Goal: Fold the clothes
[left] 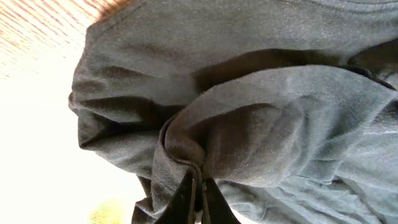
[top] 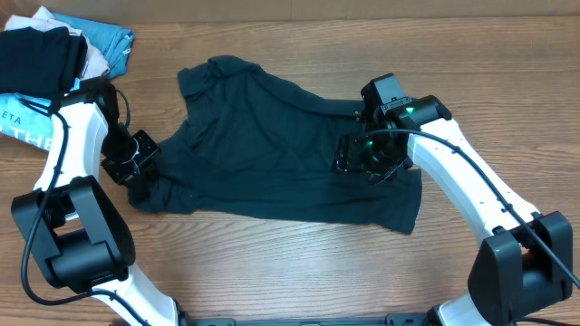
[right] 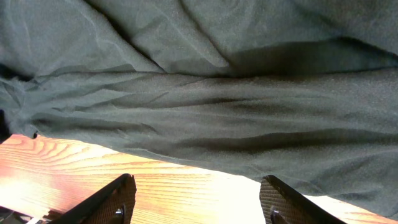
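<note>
- Where it lies spread on the table (top: 290, 272), the clothes (top: 272, 145) fill the frame's centre.
- Left gripper (left: 198, 183): jaws closed, pinching a fold at its lower-left edge.
- Right gripper (right: 198, 196): jaws apart over its right side.
- Upper left: black garment (top: 36, 54), light-blue shirt (top: 109, 41).

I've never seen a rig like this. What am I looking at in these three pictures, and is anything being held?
Two robot arms work at a wooden table. One picture looks down from above; the other two come from a camera on each arm's wrist. A dark navy-teal shirt lies spread and wrinkled on the table. The left end effector is shut on a fold at the shirt's edge. The right end effector, at the shirt's opposite side, has its fingers open and holds nothing. A pile of other clothes lies in the far left corner.
</note>
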{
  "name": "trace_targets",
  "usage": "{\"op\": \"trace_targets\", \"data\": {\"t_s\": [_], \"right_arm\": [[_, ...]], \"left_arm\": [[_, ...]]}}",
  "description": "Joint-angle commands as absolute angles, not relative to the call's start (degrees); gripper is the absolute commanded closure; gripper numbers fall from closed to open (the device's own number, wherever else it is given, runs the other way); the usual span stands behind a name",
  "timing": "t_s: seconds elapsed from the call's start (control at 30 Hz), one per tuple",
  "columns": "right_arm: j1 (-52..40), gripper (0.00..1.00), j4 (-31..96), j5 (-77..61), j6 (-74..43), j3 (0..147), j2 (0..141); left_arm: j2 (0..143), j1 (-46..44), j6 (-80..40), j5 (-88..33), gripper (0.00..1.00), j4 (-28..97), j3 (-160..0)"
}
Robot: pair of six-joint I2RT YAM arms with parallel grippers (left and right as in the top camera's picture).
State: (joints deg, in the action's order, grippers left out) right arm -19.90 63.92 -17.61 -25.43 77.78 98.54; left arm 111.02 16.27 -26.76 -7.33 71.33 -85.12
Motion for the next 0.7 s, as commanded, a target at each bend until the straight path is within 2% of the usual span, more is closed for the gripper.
{"op": "trace_targets", "data": {"t_s": [0.0, 0.23, 0.37, 0.47, 0.5, 0.67], "right_arm": [[-19.9, 0.32, 63.7, -17.2, -25.1, 77.7, 98.4], [-19.9, 0.32, 63.8, -17.2, -25.1, 77.7, 98.4], [-19.9, 0.32, 63.7, -17.2, -25.1, 77.7, 98.4], [-19.9, 0.32, 63.7, -17.2, -25.1, 77.7, 98.4], [-19.9, 0.32, 63.7, -17.2, -25.1, 77.7, 98.4], [-19.9, 0.32, 63.7, -17.2, -25.1, 77.7, 98.4]], "left_arm": [[110.5, 15.7, -24.6, -10.6, 0.96, 69.3, -86.5], [110.5, 12.7, -24.2, -10.6, 0.96, 56.8, -86.5], [110.5, 10.1, -24.2, -10.5, 0.96, 53.1, -86.5], [110.5, 9.3, -24.1, -10.6, 0.92, 52.4, -86.5], [110.5, 9.0, -23.7, -10.6, 0.85, 52.4, -86.5], [110.5, 9.0, -20.6, -10.6, 0.10, 53.9, -86.5]]}}
